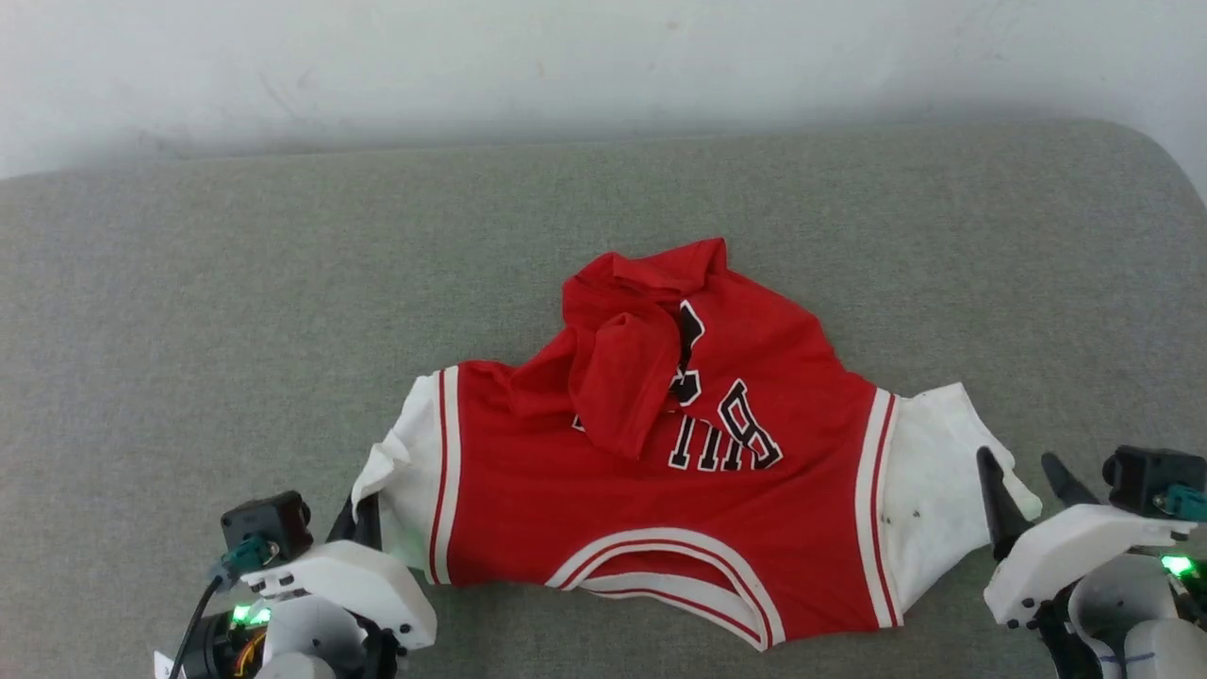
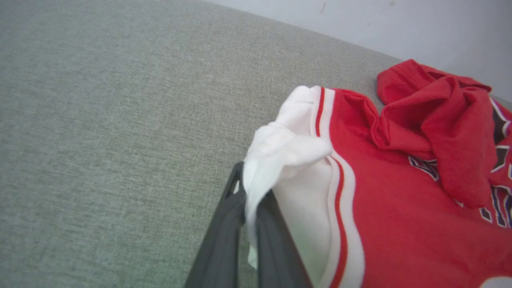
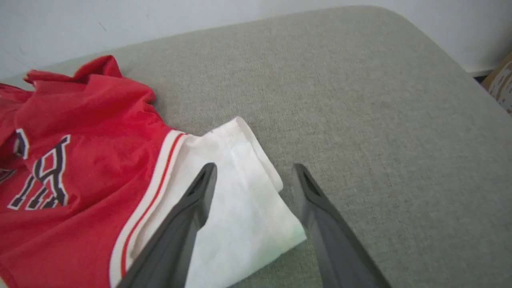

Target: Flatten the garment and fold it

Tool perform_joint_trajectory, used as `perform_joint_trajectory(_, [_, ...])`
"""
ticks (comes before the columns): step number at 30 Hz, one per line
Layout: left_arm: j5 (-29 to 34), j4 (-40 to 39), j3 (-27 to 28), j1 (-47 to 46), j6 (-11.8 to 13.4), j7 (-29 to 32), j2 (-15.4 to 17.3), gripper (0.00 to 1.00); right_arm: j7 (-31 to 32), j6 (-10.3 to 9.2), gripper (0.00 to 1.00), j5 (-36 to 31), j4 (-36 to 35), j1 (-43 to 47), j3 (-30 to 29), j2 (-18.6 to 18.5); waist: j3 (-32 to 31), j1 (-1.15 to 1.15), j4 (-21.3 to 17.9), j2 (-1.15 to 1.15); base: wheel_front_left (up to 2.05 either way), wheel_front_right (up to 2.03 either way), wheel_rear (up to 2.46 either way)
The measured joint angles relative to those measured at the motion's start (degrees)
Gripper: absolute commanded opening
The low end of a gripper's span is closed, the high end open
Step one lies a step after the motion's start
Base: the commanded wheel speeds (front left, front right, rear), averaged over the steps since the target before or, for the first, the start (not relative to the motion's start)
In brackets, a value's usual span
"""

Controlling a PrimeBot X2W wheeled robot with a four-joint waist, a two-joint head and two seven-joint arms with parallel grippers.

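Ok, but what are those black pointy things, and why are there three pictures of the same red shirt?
They are a robot's fingers. The robot has two arms, each ending in a gripper with two long dark fingers. One picture comes from a camera on its head, looking down; the other two come from cameras on its wrists, looking along the fingers. A crumpled red T-shirt lies on a grey padded surface. The left gripper is shut, pinching one white sleeve. The right gripper is open at the edge of the other white sleeve, holding nothing.
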Motion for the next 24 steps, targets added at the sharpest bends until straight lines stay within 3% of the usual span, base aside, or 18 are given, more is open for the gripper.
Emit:
perform_joint_trajectory(6, [-1.2, 0.8, 0.5, -0.1, 0.0, -0.8, -0.1, 0.0, 11.6, 0.0, 1.0, -0.9, 7.4, -3.9, -1.8, 0.1, 1.2, 0.0, 0.8, 0.0, 0.0, 0.0, 0.0])
perform_joint_trajectory(12, [-1.3, 1.6, 0.1, -0.2, -0.3, -0.9, -0.2, 0.0, 22.8, -0.02, 1.0, -3.7, 7.2, -6.1, -0.7, -0.6, 2.2, 0.0, 1.3, 0.0, 0.0, 0.0, 0.0])
perform_joint_trajectory(13, [-1.4, 1.7, 0.0, -0.3, -0.3, -0.9, -0.2, 0.0, 24.9, -0.02, 0.74, -4.1, 6.8, -6.3, -0.4, -0.7, 2.3, 0.0, 1.4, 0.0, 0.0, 0.0, 0.0])
perform_joint_trajectory(14, [-1.4, 1.8, -0.1, -0.3, -0.3, -0.9, -0.2, 0.0, 26.9, -0.1, 0.24, -4.1, 6.2, -6.4, -0.1, -0.8, 2.4, 0.0, 1.4, 0.0, 0.0, 0.0, 0.0])
perform_joint_trajectory(15, [-1.6, 1.9, -0.1, -0.3, -0.3, -0.9, -0.2, 0.0, 28.5, -0.11, 0.0, -4.1, 5.4, -6.4, 0.3, -0.9, 2.4, 0.0, 1.4, 0.0, 0.0, 0.0, 0.0])
perform_joint_trajectory(19, [-1.8, 2.2, -0.3, -0.3, -0.7, -0.9, -0.2, 0.0, 30.3, -0.16, 0.0, -4.6, 2.2, -5.2, 1.3, -0.3, 2.0, 0.0, 1.3, 0.0, 0.0, 0.0, 0.0])
perform_joint_trajectory(24, [-4.9, 0.4, 0.7, -0.3, -2.1, -1.8, -0.6, 0.0, 26.1, -0.16, 0.0, -2.7, -2.1, -1.9, 0.6, 0.0, 0.6, 0.0, 1.1, 0.0, 0.0, 0.0, 0.0])
